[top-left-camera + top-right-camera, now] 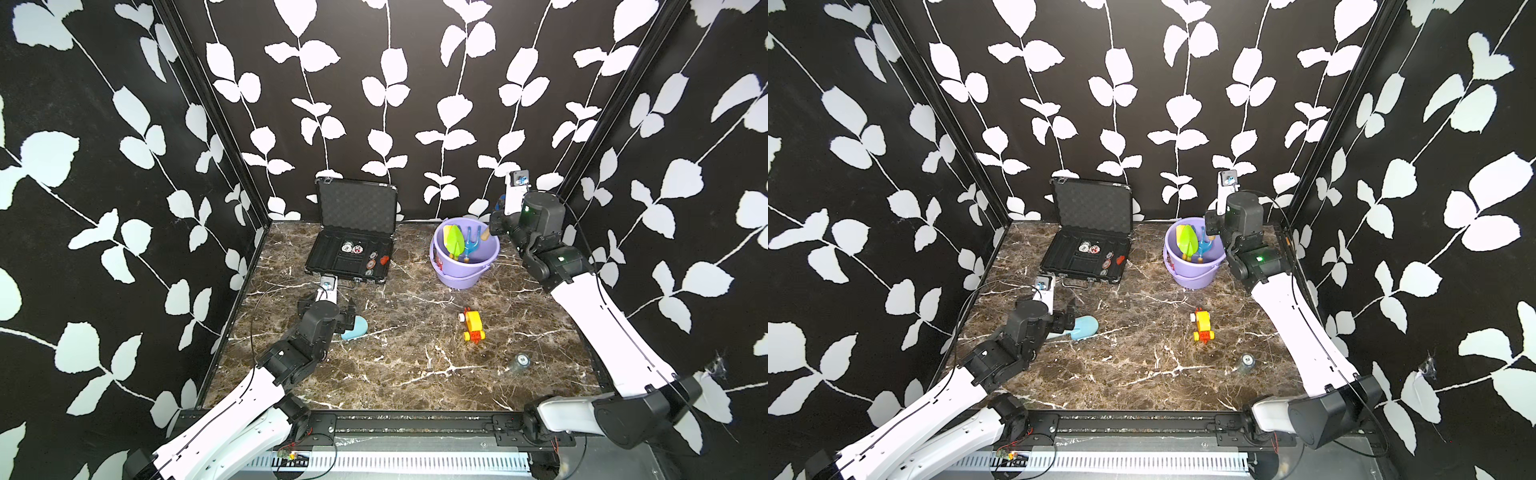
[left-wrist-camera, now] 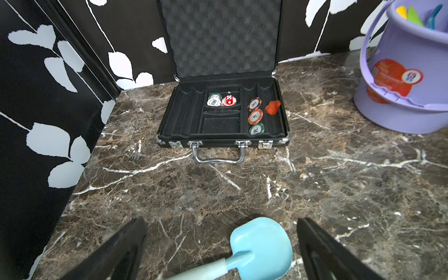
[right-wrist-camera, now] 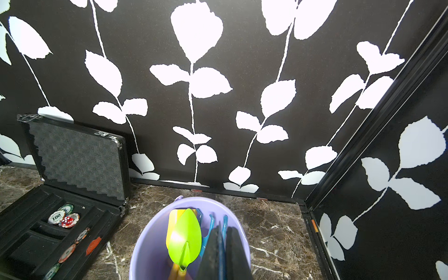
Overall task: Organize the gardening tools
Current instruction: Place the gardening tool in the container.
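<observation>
Near edge, robot's right side: a small round item (image 1: 519,361) on the marble surface (image 1: 395,365), too blurred to identify. Further in, a yellow-and-red toy vehicle (image 1: 473,326) stands alone, well apart from both arms.

Left side, same depth: left claw (image 2: 221,220) released, jaws spread wide, held well above the surface. The light-blue shovel (image 2: 261,244) lies flat beneath the two fingers (image 2: 135,240). Its blade points away from the wrist and its handle runs back under the claw. Neither finger touches it in the wrist view. In both top views the blade (image 1: 354,327) pokes out from beneath the claw toward the middle of the surface.

Further back, left of centre: an open black case (image 2: 218,36), lid upright, with round chips (image 2: 255,116) in its tray.

Back right: purple bucket (image 1: 461,276) upright. Inside it stand a green shovel (image 1: 455,241), a yellow shovel (image 1: 448,231) just behind it, and a blue fork (image 1: 471,247) beside them, all blade-up.

Right claw (image 3: 224,244) clenched, pads pressed together, positioned over the bucket's rim on the side nearest its arm. A blue sliver shows between the pads; cannot tell whether it is gripped. A tan stick end (image 1: 484,234) shows at the rim just beside the claw.
</observation>
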Robot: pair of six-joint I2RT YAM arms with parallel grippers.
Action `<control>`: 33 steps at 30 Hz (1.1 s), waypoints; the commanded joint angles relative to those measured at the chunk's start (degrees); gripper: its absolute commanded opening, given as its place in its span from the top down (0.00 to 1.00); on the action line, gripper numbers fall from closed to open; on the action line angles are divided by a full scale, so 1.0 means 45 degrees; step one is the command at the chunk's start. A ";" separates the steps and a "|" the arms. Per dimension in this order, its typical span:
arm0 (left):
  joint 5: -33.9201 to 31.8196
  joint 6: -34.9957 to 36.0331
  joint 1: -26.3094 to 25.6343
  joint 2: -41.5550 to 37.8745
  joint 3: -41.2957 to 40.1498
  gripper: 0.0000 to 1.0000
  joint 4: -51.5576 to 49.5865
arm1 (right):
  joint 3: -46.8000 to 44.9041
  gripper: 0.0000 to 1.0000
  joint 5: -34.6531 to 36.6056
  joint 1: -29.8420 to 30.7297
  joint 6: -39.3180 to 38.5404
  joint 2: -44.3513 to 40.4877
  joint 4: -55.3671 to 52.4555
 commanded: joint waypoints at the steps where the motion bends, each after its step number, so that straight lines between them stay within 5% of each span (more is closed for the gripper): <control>1: -0.0162 -0.0337 -0.0044 0.0162 0.0224 0.01 -0.0854 | 0.0272 1.00 -0.0222 -0.0169 -0.0221 0.0471 0.1090; 33: -0.1686 -0.2959 0.0035 0.1638 0.1112 0.01 -0.5821 | -0.0794 1.00 -0.1712 -0.0500 0.1955 0.4634 0.0183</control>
